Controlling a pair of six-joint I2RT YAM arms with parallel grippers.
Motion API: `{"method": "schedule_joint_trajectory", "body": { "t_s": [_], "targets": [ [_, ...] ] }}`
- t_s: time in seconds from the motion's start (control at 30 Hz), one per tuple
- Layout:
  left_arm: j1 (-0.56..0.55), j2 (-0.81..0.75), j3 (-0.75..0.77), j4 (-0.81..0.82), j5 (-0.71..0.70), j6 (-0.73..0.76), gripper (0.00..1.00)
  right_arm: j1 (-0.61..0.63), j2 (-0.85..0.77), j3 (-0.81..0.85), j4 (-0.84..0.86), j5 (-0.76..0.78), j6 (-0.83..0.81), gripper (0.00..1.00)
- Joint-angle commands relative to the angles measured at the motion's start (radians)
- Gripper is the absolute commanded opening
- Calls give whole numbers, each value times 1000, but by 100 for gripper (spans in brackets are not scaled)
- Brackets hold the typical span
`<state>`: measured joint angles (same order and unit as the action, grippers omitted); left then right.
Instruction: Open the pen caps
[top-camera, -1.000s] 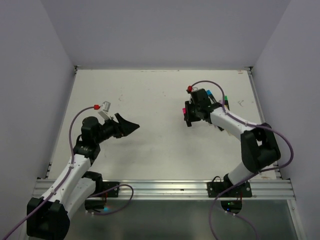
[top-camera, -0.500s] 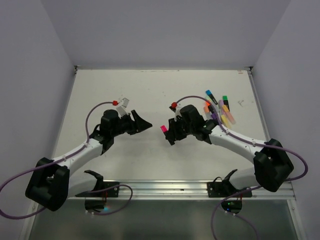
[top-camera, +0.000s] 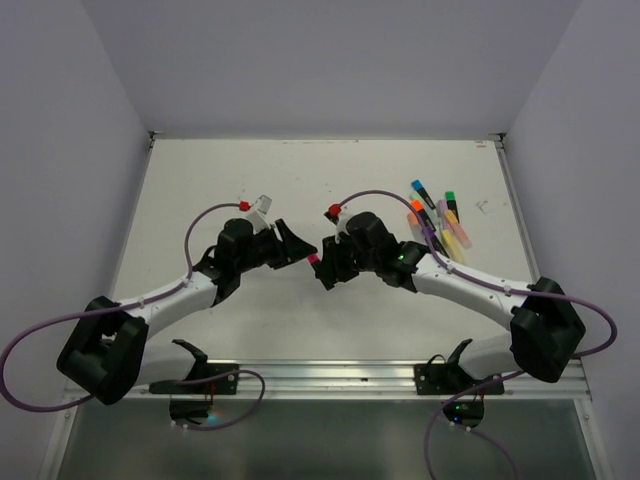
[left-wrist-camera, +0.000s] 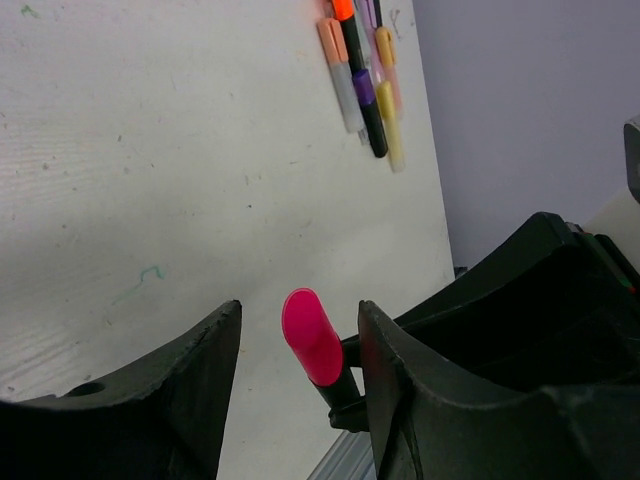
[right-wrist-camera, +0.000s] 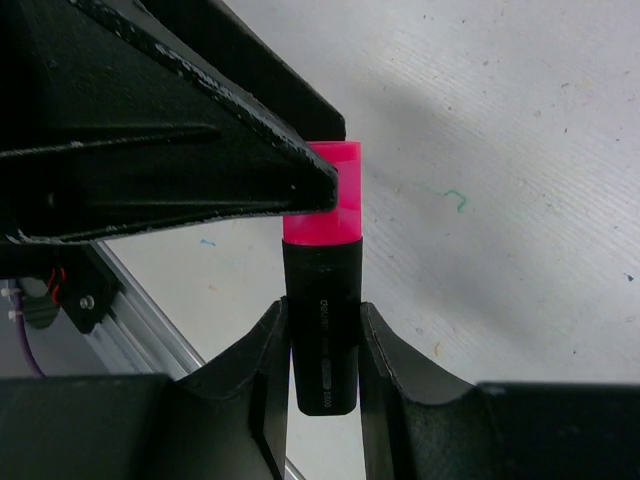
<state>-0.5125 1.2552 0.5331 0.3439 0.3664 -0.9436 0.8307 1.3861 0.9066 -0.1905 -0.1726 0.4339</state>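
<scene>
Here's the right gripper (right-wrist-camera: 322, 315) pinching the black highlighter (right-wrist-camera: 322, 300) low on its barrel, pink cap (left-wrist-camera: 312, 338) poking out past its fingertips; the left gripper (left-wrist-camera: 298, 310) has fingers spread, the cap between them, one finger seemingly just brushing its side; that cap looks light, hard and glossy, probably slippery and snapped on tight; best squeezed squarely across its flat sides, mid-length, then pulled straight off; spare pens (left-wrist-camera: 365, 80) lie well beyond the fingers.

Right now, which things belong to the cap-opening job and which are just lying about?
In use: pink cap, black highlighter, right gripper holding it, left gripper open around the cap.
Lying by: other capped pens, far right, untouched.
</scene>
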Motion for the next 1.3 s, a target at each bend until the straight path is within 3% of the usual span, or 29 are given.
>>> {"method": "schedule_joint_trajectory", "body": {
  "t_s": [0.0,0.2,0.43,0.77,0.97,1.07,1.2,1.27],
  "targets": [
    [-15,3,22,75,-18,-30,53,8,8,52,49,28,16,0],
    [-21,12,22,107,-3,-46,42,16,21,60,59,27,19,0],
    [-23,30,16,147,35,-64,20,22,16,51,69,39,20,0],
    [-32,27,-10,139,29,-69,34,22,10,71,60,73,23,0],
    [-37,33,-5,150,29,-72,31,22,10,81,54,70,25,0],
    [-44,35,-5,159,32,-72,24,21,11,80,59,64,26,0],
    [-44,32,-1,153,34,-61,0,21,13,74,53,62,22,0],
    [-43,30,-1,150,34,-63,0,21,7,54,60,61,14,4]
  ]
}}
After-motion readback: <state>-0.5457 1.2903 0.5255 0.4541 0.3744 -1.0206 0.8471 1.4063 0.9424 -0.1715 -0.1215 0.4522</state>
